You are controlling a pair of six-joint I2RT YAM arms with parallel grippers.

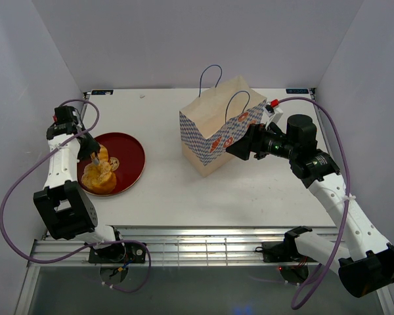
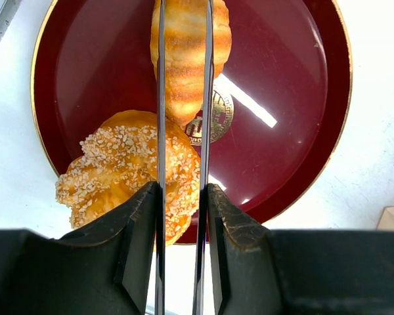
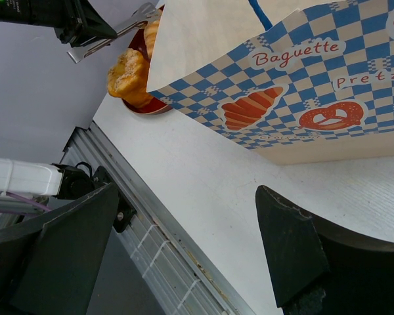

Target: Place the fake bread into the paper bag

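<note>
The fake bread lies on a round dark-red plate: a striped golden croissant and a sesame-crusted pastry. My left gripper hangs over the plate, shut on long silver tongs. The tongs' two blades run over the croissant, and their tips are out of view. The paper bag stands upright at centre right, with its blue-white checked band and cord handles. My right gripper is open and empty next to the bag's right side. In the right wrist view the bag fills the top.
The aluminium rail runs along the table's near edge. White enclosure walls stand on the left, right and back. The plate, the pastries and the tongs show past the bag's corner in the right wrist view.
</note>
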